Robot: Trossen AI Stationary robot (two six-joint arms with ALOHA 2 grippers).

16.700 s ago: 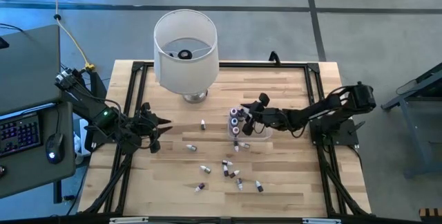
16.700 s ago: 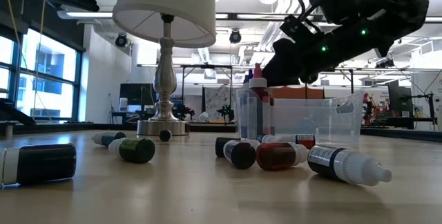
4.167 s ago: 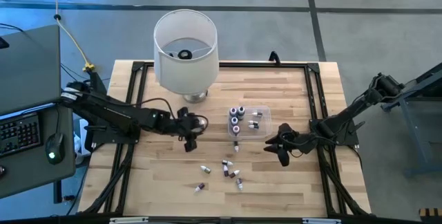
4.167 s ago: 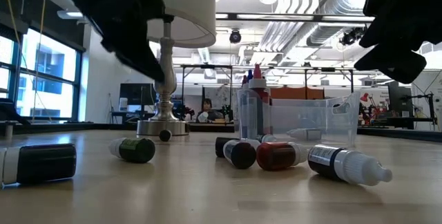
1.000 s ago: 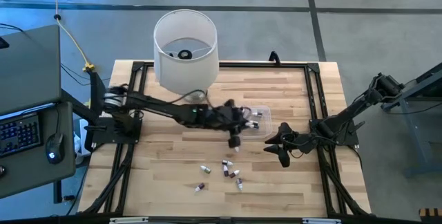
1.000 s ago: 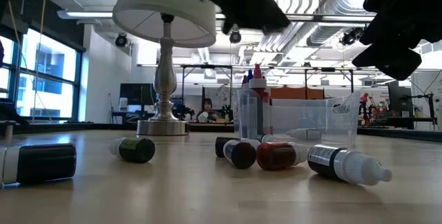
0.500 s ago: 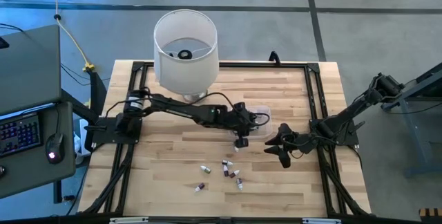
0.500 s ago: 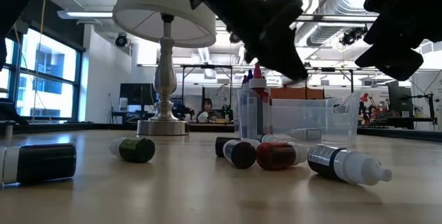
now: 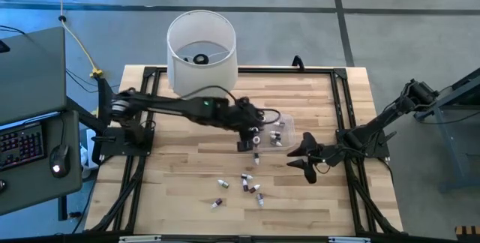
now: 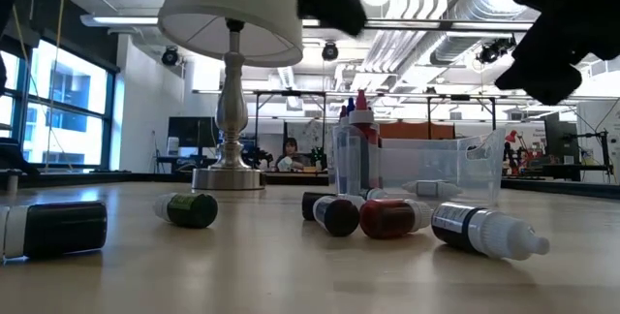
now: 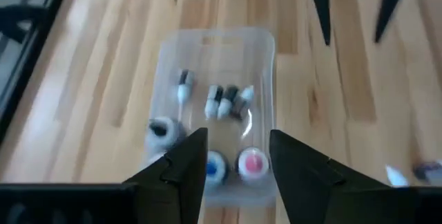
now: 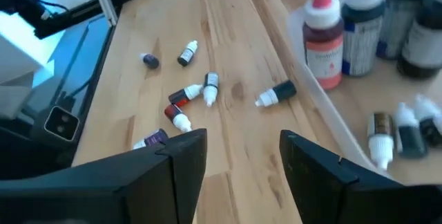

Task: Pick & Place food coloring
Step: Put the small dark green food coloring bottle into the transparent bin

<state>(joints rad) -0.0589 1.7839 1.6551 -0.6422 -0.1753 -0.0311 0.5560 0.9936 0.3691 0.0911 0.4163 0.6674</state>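
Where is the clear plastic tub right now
In the high view, the clear tub sits on the table just right of centre, below and right of the white lamp, between the left gripper and right gripper.

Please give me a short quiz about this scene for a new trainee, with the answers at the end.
1. True or false: the left gripper holds a bottle.
2. Where do the upright bottles stand? A: in the clear tub. B: on a plate. C: on the floor.
3. Name the big white thing in the high view.
Key: 1 false, its fingers are open and empty. 2 A. 3 the lamp.
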